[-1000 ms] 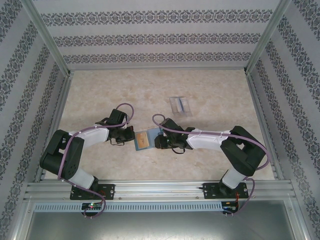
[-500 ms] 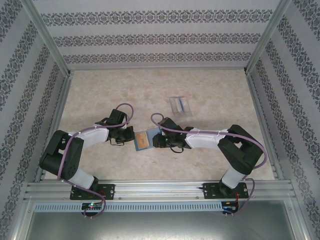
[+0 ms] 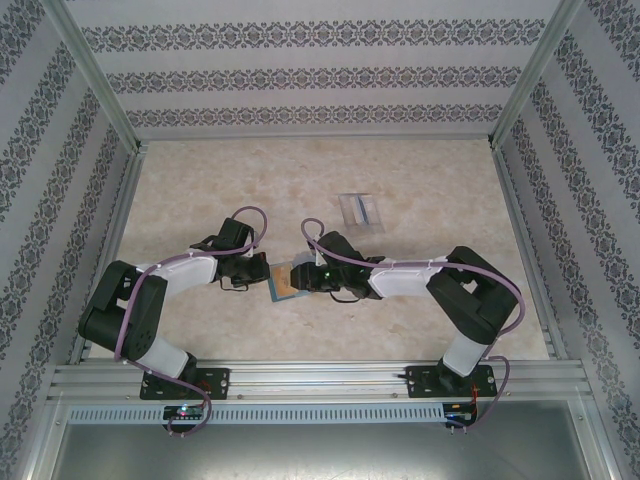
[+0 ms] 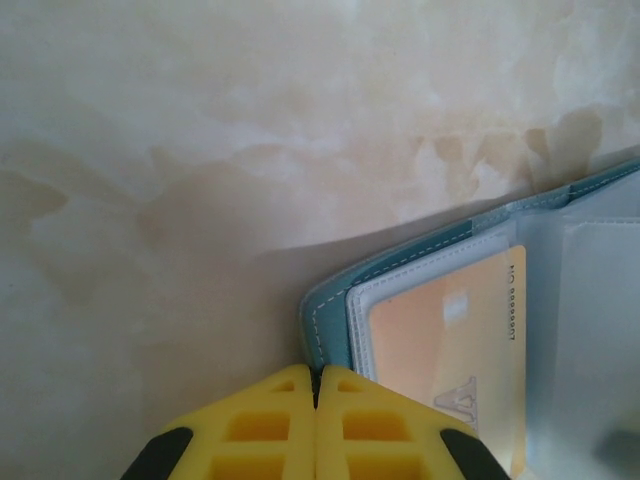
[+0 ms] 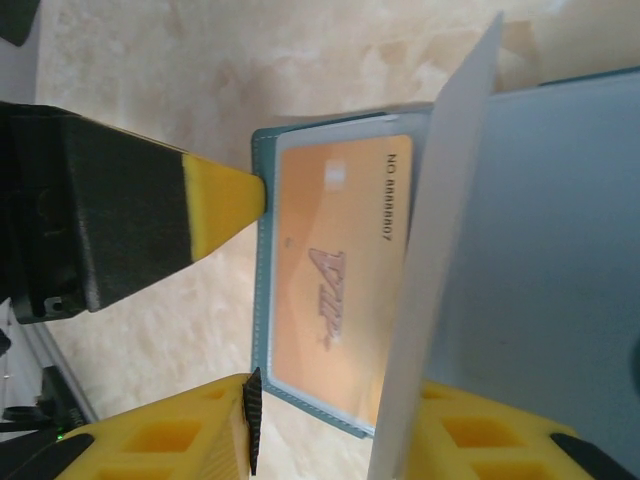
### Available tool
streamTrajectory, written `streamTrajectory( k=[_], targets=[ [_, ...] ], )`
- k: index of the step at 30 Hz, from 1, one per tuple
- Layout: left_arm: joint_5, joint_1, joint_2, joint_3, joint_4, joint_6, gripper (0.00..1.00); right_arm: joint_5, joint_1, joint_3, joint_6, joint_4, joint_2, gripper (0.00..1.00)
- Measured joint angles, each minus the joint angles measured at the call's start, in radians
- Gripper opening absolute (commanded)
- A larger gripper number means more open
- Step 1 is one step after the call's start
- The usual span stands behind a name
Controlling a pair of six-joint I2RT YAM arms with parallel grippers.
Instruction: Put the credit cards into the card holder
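The teal card holder (image 3: 284, 283) lies open on the table between both grippers. An orange card (image 5: 335, 270) sits in its clear sleeve, also seen in the left wrist view (image 4: 450, 340). My left gripper (image 3: 264, 273) is shut on the holder's teal cover edge (image 4: 330, 320), fingertips (image 4: 318, 370) pressed together. My right gripper (image 3: 303, 280) hangs over the holder with jaws apart (image 5: 340, 400). A thin white leaf (image 5: 430, 250) stands on edge beside its right finger (image 5: 480, 430); I cannot tell whether it is a credit card or a sleeve.
A clear plastic stand (image 3: 360, 212) with a bluish card in it lies on the marble table behind the right gripper. Patterned walls and metal rails (image 3: 515, 230) enclose the table. The left gripper's black body (image 5: 90, 220) sits close to the holder's left edge.
My right gripper has slid left over the card holder and now covers more of it. The left arm and the holder have stayed put.
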State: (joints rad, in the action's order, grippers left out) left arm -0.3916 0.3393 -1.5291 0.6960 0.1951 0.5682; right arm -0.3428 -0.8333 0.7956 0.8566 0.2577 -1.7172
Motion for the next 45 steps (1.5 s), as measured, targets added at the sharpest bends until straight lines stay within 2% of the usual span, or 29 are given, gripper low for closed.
streamTrajectory(
  k=[3, 5, 9, 14, 17, 21, 26, 29, 31, 33, 34, 35, 36, 41, 44, 45],
  targets=[
    [-0.008, -0.001, 0.008, 0.0, 0.0, 0.008, 0.15, -0.018, -0.001, 0.0, 0.005, 0.026, -0.001, 0.4],
    [-0.027, -0.008, 0.019, 0.0, 0.0, 0.021, 0.25, -0.02, -0.003, 0.003, 0.005, 0.032, -0.001, 0.4],
    [-0.06, -0.061, 0.056, -0.002, 0.003, 0.055, 0.33, -0.026, -0.016, 0.021, 0.004, 0.043, -0.022, 0.4],
    [-0.071, -0.149, 0.095, -0.005, 0.019, 0.075, 0.37, -0.033, -0.036, 0.04, 0.003, 0.065, -0.084, 0.4],
    [-0.072, -0.158, 0.108, -0.009, 0.023, 0.082, 0.4, -0.04, -0.042, 0.042, 0.002, 0.069, -0.113, 0.4],
    [-0.089, -0.158, 0.111, -0.01, 0.022, 0.089, 0.43, -0.046, -0.039, 0.047, 0.001, 0.066, -0.111, 0.46],
    [-0.105, -0.151, 0.099, -0.01, 0.021, 0.09, 0.45, -0.051, 0.014, 0.048, -0.048, -0.003, -0.03, 0.5],
    [-0.101, -0.132, 0.094, -0.009, 0.021, 0.089, 0.45, -0.033, 0.071, 0.069, -0.101, -0.075, 0.053, 0.57],
    [-0.094, -0.117, 0.094, -0.01, 0.022, 0.087, 0.45, 0.002, 0.102, 0.109, -0.153, -0.142, 0.095, 0.6],
    [-0.082, -0.111, 0.095, -0.01, 0.023, 0.085, 0.46, 0.072, 0.119, 0.173, -0.213, -0.232, 0.121, 0.69],
    [-0.077, -0.111, 0.096, -0.01, 0.023, 0.083, 0.46, 0.112, 0.123, 0.204, -0.238, -0.272, 0.126, 0.76],
    [-0.069, -0.111, 0.1, -0.01, 0.026, 0.082, 0.46, 0.165, 0.129, 0.247, -0.263, -0.329, 0.129, 0.94],
    [-0.064, -0.111, 0.106, -0.01, 0.026, 0.081, 0.47, 0.219, 0.136, 0.291, -0.293, -0.384, 0.129, 0.98],
    [-0.036, -0.111, 0.154, -0.018, 0.041, 0.063, 0.51, 0.504, 0.162, 0.482, -0.407, -0.601, 0.104, 0.98],
    [-0.018, -0.111, 0.179, -0.021, 0.057, 0.053, 0.56, 0.606, 0.192, 0.55, -0.454, -0.671, 0.065, 0.98],
    [-0.012, -0.111, 0.19, -0.028, 0.058, 0.047, 0.66, 0.629, 0.206, 0.567, -0.469, -0.69, 0.044, 0.98]
  ],
)
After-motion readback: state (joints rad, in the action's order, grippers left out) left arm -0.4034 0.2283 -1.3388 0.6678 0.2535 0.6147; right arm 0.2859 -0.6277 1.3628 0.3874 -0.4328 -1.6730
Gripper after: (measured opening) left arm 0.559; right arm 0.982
